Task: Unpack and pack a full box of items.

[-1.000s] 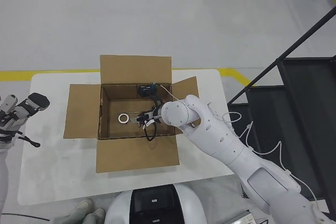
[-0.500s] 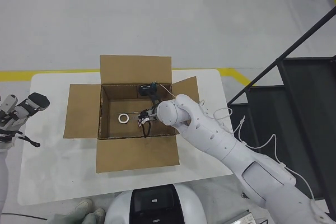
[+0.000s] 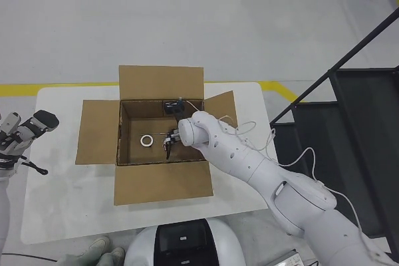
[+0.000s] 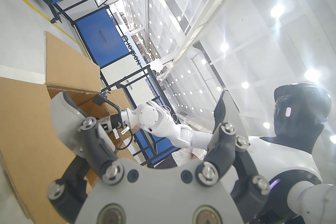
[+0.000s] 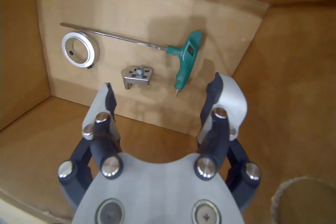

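An open cardboard box [image 3: 98, 132] stands in the middle of the white table [image 3: 60, 199], flaps spread. On its floor lie a silver metal ring [image 5: 78, 50], also seen from above [image 3: 146, 140], a small metal bracket [image 5: 137, 77], and a green T-handle hex key [image 5: 187, 58] whose long shaft runs toward the ring. My right gripper [image 5: 162, 88] hangs open inside the box [image 3: 167, 143], just above the bracket and holding nothing. My left gripper [image 4: 144, 104] is open and empty, held beyond the table's left edge [image 3: 43, 123] and pointing upward.
My right wrist's dark, teal-tinged camera [image 3: 174, 105] sits by the box's back wall. The box walls [image 5: 288, 64] close in around my right gripper. A black metal staircase [image 3: 359, 133] rises to the right of the table. Bare tabletop lies left of and in front of the box.
My right arm has pushed further left and deeper over the box, with its gripper shifting slightly toward the ring. The left arm has stayed still.
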Robot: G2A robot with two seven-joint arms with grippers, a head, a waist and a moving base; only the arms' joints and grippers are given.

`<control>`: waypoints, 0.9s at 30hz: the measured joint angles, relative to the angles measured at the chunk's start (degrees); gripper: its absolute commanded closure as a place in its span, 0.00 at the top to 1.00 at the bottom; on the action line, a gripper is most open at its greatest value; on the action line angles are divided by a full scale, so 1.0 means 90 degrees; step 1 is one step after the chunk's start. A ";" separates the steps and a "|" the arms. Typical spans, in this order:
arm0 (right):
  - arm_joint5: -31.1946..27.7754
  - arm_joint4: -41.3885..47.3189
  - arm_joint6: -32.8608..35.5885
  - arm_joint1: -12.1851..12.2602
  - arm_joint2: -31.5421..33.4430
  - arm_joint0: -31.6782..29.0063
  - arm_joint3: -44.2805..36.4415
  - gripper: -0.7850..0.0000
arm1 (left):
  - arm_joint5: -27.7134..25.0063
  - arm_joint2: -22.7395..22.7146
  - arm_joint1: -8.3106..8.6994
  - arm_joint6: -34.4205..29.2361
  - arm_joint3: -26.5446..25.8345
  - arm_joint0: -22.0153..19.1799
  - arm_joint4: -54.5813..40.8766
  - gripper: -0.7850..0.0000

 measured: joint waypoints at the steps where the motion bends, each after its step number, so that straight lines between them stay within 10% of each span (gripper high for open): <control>1: 0.0025 -0.0011 -0.0013 -0.0035 -0.0023 0.0022 0.0071 0.47 | 0.0000 0.0000 0.0000 0.0000 0.0000 0.0000 0.0000 1.00; 27: 0.0194 -0.0201 -0.0304 -0.0586 0.0022 0.0229 0.1182 0.47 | 0.0000 0.0000 0.0000 0.0000 0.0000 0.0000 0.0000 1.00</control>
